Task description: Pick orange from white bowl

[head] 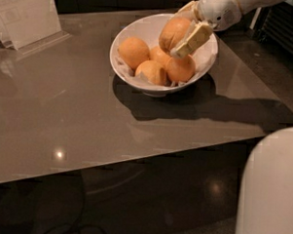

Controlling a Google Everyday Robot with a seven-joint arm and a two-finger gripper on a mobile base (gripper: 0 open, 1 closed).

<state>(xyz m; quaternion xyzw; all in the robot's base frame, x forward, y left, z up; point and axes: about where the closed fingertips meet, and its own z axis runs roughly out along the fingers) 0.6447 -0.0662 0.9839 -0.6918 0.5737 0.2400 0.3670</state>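
Observation:
The white bowl (131,76) stands on the table at the upper middle, with crumpled white paper and several smaller oranges inside. My gripper (181,36) reaches in from the upper right and is shut on the large, dull tan-orange orange (172,32), which it holds above the other oranges near the bowl's far right side. One cream finger (192,40) lies across the orange's right side; the other finger is hidden behind it.
Four smaller bright oranges show in the bowl: at left (134,51), centre, front middle (151,72) and right (180,69). A white card in a clear stand (25,13) sits at the table's upper left. My white robot body (270,192) fills the lower right.

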